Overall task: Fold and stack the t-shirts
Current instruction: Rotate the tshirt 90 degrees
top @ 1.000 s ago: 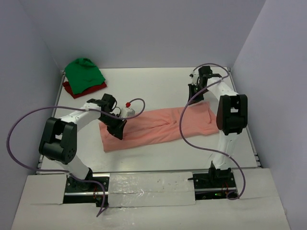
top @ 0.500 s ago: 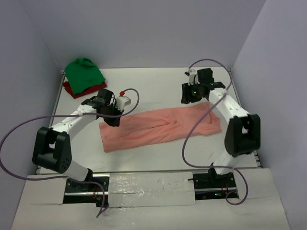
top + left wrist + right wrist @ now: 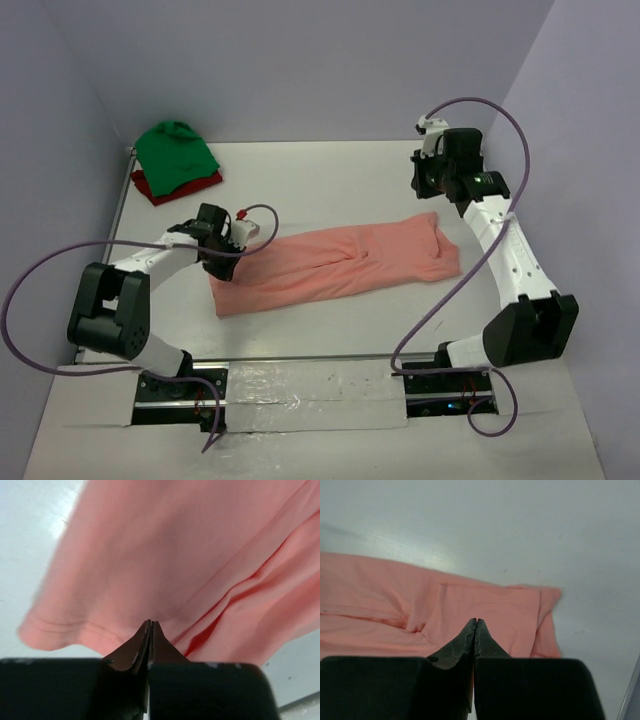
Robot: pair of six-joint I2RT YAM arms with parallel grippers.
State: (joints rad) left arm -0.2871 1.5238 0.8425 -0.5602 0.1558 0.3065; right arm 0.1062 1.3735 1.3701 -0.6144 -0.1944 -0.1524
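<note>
The left arm (image 3: 150,255) lies low, elbow bent, its left pincer (image 3: 150,623) clenched at the hem of the soft, creased salmon-pink t-shirt (image 3: 340,262), a long strip mid-frame on the white desk (image 3: 320,180); whether it pinches cloth is unclear. The right arm (image 3: 505,240) stretches far, right pincer (image 3: 475,620) clenched empty.

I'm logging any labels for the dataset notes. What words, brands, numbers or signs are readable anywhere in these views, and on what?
None can be read.
The salmon-pink t-shirt, the green t-shirt and the dark red t-shirt under it are plain, with no print.
The left arm, the right arm and the table show no legible marking in any view.
</note>
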